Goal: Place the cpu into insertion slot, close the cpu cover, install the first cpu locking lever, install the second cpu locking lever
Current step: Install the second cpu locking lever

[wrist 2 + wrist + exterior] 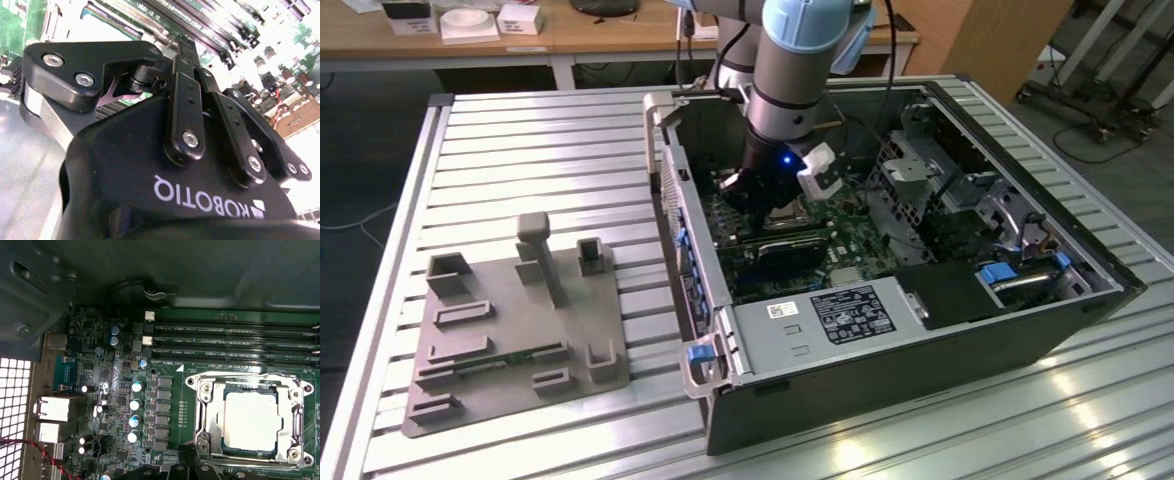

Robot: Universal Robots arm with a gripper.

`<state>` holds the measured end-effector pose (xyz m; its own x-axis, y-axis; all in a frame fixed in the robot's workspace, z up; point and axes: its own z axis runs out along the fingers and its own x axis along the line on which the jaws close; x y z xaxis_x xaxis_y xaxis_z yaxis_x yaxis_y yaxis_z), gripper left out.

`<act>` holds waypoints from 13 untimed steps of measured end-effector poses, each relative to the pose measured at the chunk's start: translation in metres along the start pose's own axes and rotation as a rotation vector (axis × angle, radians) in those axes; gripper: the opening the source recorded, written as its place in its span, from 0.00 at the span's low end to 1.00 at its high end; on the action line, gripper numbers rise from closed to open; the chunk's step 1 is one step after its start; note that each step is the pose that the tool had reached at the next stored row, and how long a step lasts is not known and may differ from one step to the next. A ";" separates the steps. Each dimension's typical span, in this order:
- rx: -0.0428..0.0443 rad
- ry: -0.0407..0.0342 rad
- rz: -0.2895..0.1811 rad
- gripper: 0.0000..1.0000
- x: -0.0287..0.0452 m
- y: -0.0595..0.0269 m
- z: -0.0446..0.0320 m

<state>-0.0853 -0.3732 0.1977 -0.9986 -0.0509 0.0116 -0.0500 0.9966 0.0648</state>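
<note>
End effector point(754, 190) above insertion slot point(250, 422) (cpu point(250, 421) seated)

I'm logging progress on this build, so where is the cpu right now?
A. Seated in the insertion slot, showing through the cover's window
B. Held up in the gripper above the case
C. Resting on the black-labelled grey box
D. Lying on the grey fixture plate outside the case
A: in the first wrist view the silvery cpu lies flat in the insertion slot, framed by the silver cpu cover down around it.
</note>
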 end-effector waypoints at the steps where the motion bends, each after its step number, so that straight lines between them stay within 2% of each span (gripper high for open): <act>1: -0.0024 0.0001 -0.001 0.10 -0.0001 -0.0001 0.0001; 8: -0.0166 0.0002 -0.006 0.10 -0.0002 -0.0003 0.0022; 13: -0.0151 -0.0001 -0.007 0.10 -0.0004 -0.0003 0.0031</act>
<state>-0.0849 -0.3732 0.1946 -0.9983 -0.0578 0.0111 -0.0567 0.9952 0.0800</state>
